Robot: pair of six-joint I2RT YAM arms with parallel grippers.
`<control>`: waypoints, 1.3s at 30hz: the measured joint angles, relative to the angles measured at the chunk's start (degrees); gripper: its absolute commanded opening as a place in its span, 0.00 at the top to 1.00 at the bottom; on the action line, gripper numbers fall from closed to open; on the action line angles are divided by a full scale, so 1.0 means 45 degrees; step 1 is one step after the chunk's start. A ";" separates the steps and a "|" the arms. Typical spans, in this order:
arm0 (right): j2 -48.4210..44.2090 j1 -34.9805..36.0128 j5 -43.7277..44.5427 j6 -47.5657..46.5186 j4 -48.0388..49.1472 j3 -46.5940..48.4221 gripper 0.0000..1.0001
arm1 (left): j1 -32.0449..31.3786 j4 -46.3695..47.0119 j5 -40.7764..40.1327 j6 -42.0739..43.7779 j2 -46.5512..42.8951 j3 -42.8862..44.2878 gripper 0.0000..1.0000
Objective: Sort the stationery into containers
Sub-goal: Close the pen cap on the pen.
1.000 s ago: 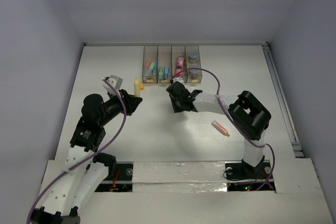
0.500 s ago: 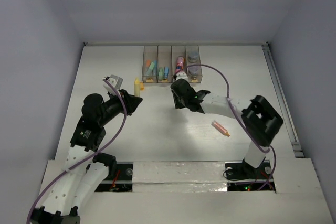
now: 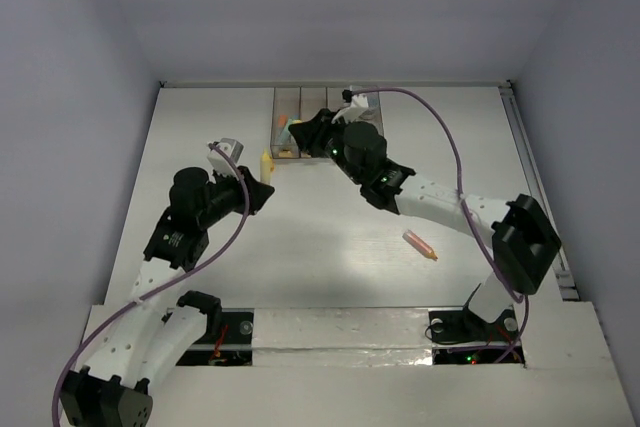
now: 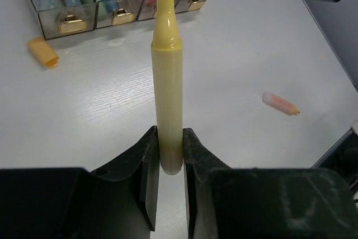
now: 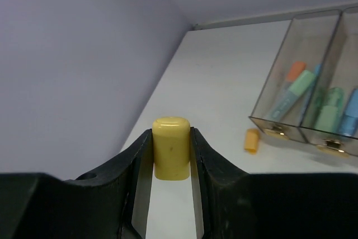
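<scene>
Left tool (image 4: 170,158) first: jaws clamped on the butt of a yellow marker (image 4: 168,82). It is uncapped, with its tip pointing straight out from the tool toward the bins (image 4: 47,26). The grip sits low on the barrel, so most of the marker stands free ahead of the jaws. On the counter (image 4: 235,54) beyond, an orange cap (image 4: 43,52) lies on its side just in front of the leftmost bin, close to it but not touching. Out to the right of that view a pink-orange stick (image 4: 281,103) lies alone, well apart from the bins.

Right tool (image 5: 170,152) next: pinched tight on a yellow cap (image 5: 172,146), one jaw on each side, rounded end pointing outward. From above, this tool hangs off the counter over the near-left corner of the bins, and its arm hides much of the row. The left tool and its marker sit just to the left, near the right tool but apart from it.

Inside the bins, coloured sticks (image 5: 295,90) lie lengthwise. The leftmost holds orange and green, the next one green and blue, and a pink one shows further along.
</scene>
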 measured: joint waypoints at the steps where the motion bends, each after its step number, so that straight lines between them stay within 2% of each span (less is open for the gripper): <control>1: 0.0257 0.0058 -0.0073 0.0155 0.0151 0.0160 0.94 | -0.0019 0.0000 -0.0015 0.0000 0.0073 0.0000 1.00; 6: 0.1073 0.0301 -0.0709 0.0763 0.0568 0.0894 0.94 | -0.0019 -0.0005 -0.0039 0.0000 0.0427 0.0000 1.00; 16: 0.1462 0.0797 -0.1307 0.0918 0.0748 0.1855 0.94 | -0.0019 0.0000 -0.0073 0.0005 0.0481 0.0000 1.00; 39: 0.1943 0.1146 -0.1336 0.0908 0.0554 0.1671 0.95 | -0.0019 -0.0005 -0.0427 0.0005 0.0291 0.0000 1.00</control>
